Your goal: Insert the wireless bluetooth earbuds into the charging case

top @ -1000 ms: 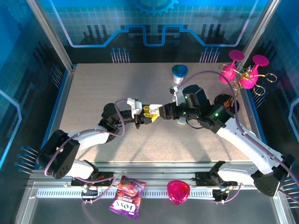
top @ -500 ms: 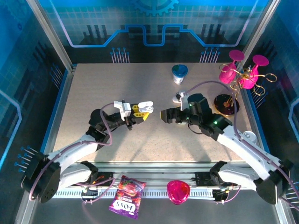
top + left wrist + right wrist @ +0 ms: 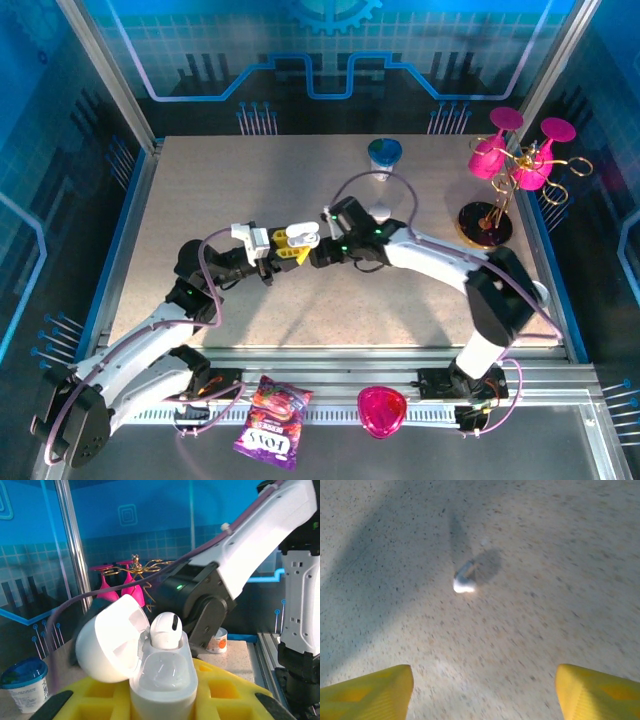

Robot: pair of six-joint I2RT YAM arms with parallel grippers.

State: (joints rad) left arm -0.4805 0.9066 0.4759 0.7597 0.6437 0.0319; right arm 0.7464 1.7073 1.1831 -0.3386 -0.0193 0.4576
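My left gripper is shut on the white charging case, held upright between its yellow fingers. The case's lid stands open to the left. One white earbud sits in the far slot and the near slot is empty. In the top view the case hangs left of centre above the table, with my right gripper just right of it. The right gripper is open with nothing between its yellow fingertips. Another earbud lies loose on the speckled table ahead of it, blurred.
A blue-lidded cup stands at the back. A gold stand with pink glasses is at the back right. A small white tub sits behind the right arm. A sweet packet and a pink object lie on the front rail.
The two grippers parted, then the right gripper swung left and now sits beside the case again, facing down. The left gripper drew back a little to the left, still holding the case.
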